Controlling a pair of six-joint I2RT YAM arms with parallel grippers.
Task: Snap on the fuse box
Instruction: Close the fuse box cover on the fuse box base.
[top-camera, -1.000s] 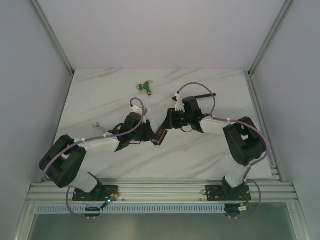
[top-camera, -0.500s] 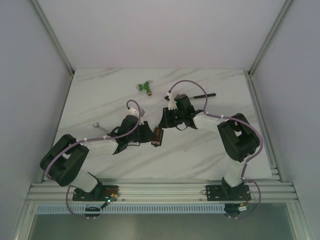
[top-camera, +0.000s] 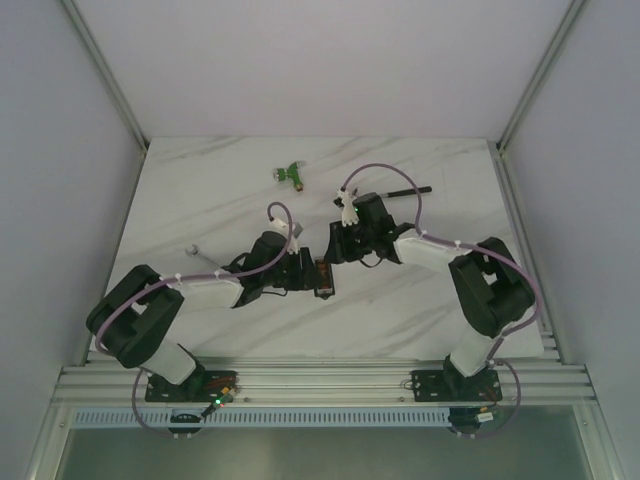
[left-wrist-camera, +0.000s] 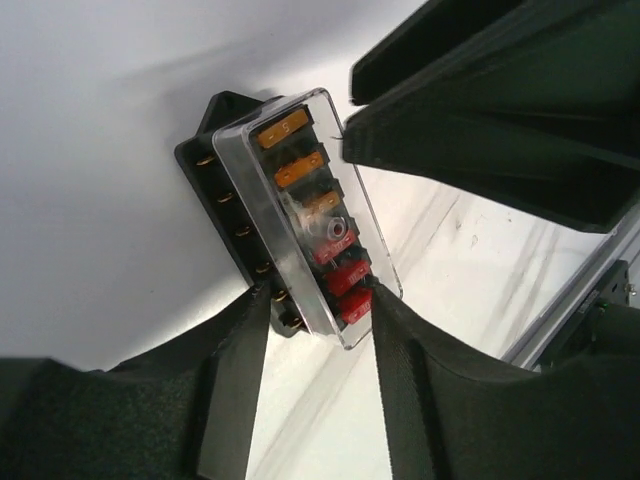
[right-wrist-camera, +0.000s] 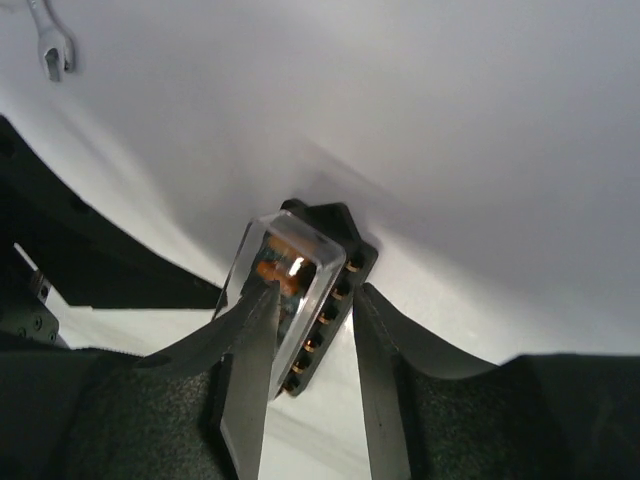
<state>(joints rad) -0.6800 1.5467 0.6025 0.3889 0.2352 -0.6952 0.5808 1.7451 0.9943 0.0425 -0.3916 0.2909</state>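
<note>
At the near edge of the bench (top-camera: 200, 200) stand the 2 arm bases, and both arms reach in toward the middle.

The left tool (left-wrist-camera: 318, 310) is open around one short end of the fuse box (left-wrist-camera: 222, 190). Its 2 fingers (left-wrist-camera: 235, 380) stand apart at the long sides there, one by the black base and one by the side of the clear lid (left-wrist-camera: 300, 190). The lid sits on top of the base and covers the row of fuses. In this row are 3 orange fuses (left-wrist-camera: 283, 128) at the far end and 3 red fuses (left-wrist-camera: 345, 275) at the end near the left tool.

The right tool (right-wrist-camera: 308, 295) is part open at the opposite short end, with the lid and base between its fingers (right-wrist-camera: 375, 370). So the fuse box is between the 2 tools, a little in front of the middle of the bench. If it rests on the bench or is lifted a little, I cannot tell.

Behind the left arm, apart from it, a small metal wrench (top-camera: 193, 251) lies on the bench. Farther back, behind the right arm, lies a thin black rod (top-camera: 405, 190). Near the far edge there is a small green part (top-camera: 291, 173); what it is exactly is too small to see.
</note>
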